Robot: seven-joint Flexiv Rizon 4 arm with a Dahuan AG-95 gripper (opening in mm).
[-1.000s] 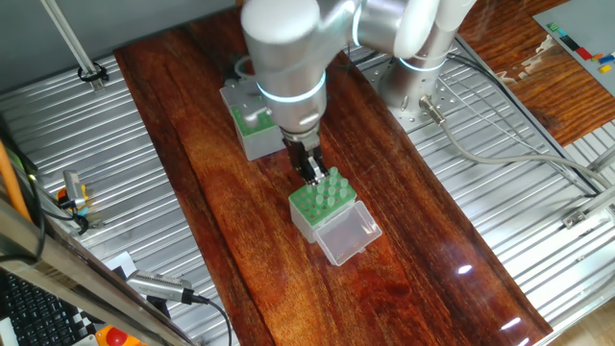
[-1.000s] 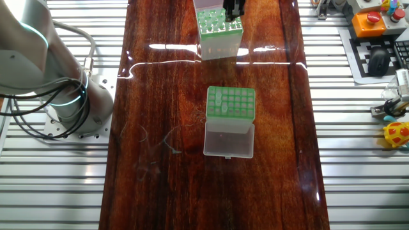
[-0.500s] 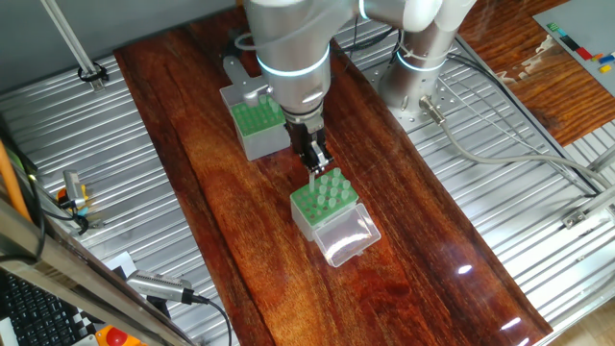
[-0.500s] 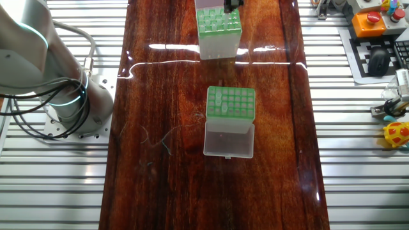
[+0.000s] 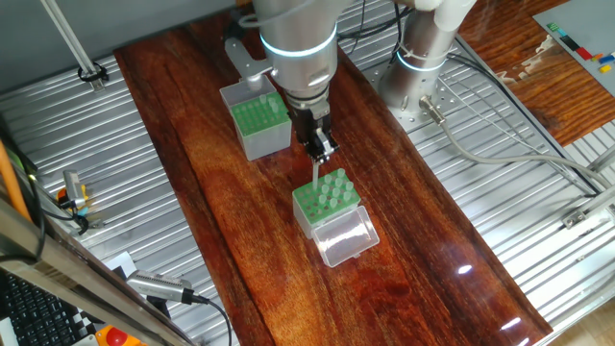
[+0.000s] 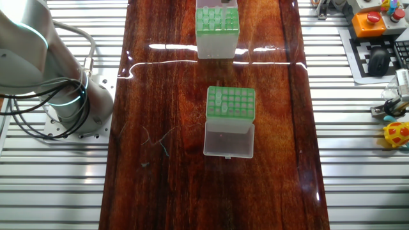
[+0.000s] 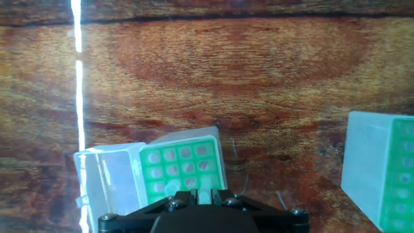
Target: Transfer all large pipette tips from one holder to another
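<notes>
Clear box point(image 5: 326, 199): tips point(image 5: 332, 193) filled several holes.
Grey box point(image 5: 259, 117): at 11 o'clock.
Gripper point(image 5: 318, 152): clamped one tip point(image 5: 316, 171).

The gripper point(image 5: 324, 154) has risen clear of the clear-sided box point(image 5: 325, 206) below it (a tip point(image 5: 318, 174) clamped, hanging from the fingers)

This is a robotics lab or test cell. A dark polished wooden table point(image 6: 153, 96) sits on a ribbed aluminium platform point(image 6: 358, 160), with the arm's base point(image 6: 70, 112) bolted down beside the table's long edge and grey cables point(image 5: 500, 154) running off it. Near one far corner lies an orange emergency-stop box point(image 6: 370, 22), a black keyboard point(image 6: 380, 61) beside it. Two green-topped pipette-tip boxes point(image 6: 231, 104) on the table suggest laboratory work.
</notes>
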